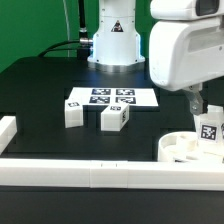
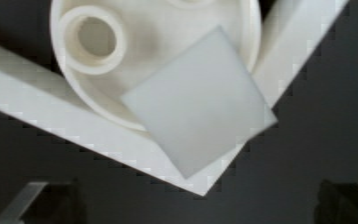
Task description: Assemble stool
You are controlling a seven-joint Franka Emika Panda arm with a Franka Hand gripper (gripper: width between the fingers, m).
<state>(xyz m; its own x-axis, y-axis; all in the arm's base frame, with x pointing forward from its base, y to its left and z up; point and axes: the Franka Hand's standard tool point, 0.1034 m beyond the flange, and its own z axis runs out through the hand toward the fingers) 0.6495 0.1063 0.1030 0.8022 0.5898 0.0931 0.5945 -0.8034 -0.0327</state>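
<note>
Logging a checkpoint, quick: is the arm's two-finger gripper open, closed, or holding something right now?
Two-finger gripper: open, holding nothing; the white plastic leg block sits ahead of it, ungripped.

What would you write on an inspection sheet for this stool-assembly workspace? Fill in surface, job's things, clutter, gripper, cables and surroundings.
Surface: black table, edged by white rails.
Job's things: round seat in the rail corner at the exterior view's right; upright leg block at the seat, and whether it is socketed cannot be told; first loose leg block and second loose leg block lie just in front of the marker board.
Clutter: nothing seen.
Gripper: gripper open, above the seat, holding nothing.
Cables: dark cable behind the table, running toward the arm's base.
Surroundings: green backdrop.
</note>
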